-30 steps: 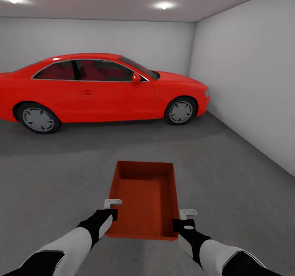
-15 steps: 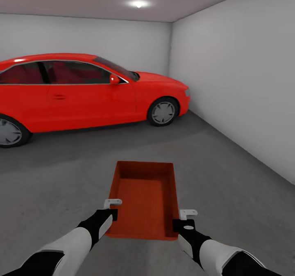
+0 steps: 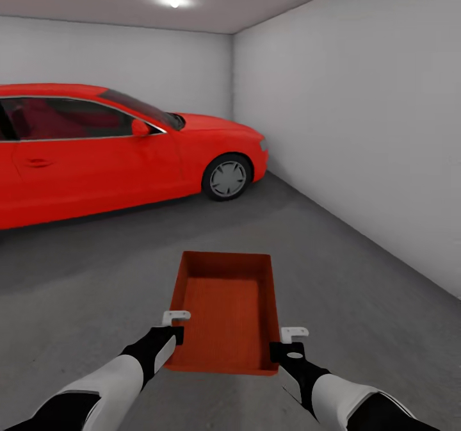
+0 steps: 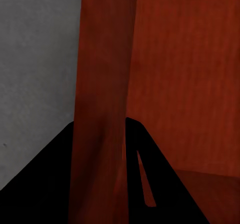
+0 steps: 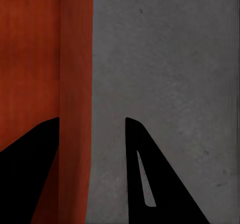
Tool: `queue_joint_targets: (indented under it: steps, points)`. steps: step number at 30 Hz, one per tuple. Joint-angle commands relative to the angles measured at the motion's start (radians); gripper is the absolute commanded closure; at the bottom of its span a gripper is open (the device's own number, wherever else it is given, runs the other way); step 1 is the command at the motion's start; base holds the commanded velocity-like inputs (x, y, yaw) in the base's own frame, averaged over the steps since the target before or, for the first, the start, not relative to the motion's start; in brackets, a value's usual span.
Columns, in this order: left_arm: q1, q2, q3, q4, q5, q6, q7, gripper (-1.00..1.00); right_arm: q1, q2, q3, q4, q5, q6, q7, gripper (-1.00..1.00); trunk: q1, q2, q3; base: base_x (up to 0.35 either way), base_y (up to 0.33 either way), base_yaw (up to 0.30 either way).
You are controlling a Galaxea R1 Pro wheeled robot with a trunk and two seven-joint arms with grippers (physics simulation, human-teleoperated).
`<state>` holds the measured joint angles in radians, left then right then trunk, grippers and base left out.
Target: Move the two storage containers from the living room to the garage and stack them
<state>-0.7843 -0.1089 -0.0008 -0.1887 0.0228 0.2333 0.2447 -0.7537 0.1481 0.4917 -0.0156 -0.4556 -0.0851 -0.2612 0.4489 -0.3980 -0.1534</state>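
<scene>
An orange-red storage container (image 3: 225,312), lidless with a finely ribbed inside, is held up in front of the robot, above the dark grey concrete floor (image 3: 358,277) of the garage. Its long sides run away from the robot, and its open top faces up.

The left gripper (image 3: 174,326) grips the container's left long wall near the near corner. In the left wrist view, that wall (image 4: 102,99) runs straight between the two dark fingers (image 4: 150,184), one inside the bin and one outside, so the jaws are closed narrow on the wall. The right gripper (image 3: 289,342) grips the right long wall near its near corner. In the right wrist view, the wall (image 5: 75,104) stands between one finger inside and one finger (image 5: 150,179) outside over the floor; the outer finger appears to stand a little off the wall, so whether these jaws pinch it tight cannot be told.

Beyond the container, a red car (image 3: 109,149) is parked side-on across the far part of the floor, its front wheel (image 3: 227,178) near the right white wall (image 3: 365,117). A ceiling lamp (image 3: 173,0) glows overhead.
</scene>
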Motion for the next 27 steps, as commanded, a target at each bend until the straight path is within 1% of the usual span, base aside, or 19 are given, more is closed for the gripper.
queue_joint_targets:
  steps: [1,27]
  points:
    - [0.000,0.000,-0.011,0.002,0.017,0.006,0.005,1.00,-0.001,0.001,-0.004,-0.015,0.005,-0.007,-0.003,1.00,0.001,-0.002,-0.002,0.322,0.000,-0.282]
    - [0.000,0.000,-0.011,0.002,0.017,0.006,0.005,1.00,-0.001,0.001,-0.004,-0.015,0.005,-0.007,-0.003,1.00,0.001,-0.002,-0.002,0.321,0.000,-0.282]
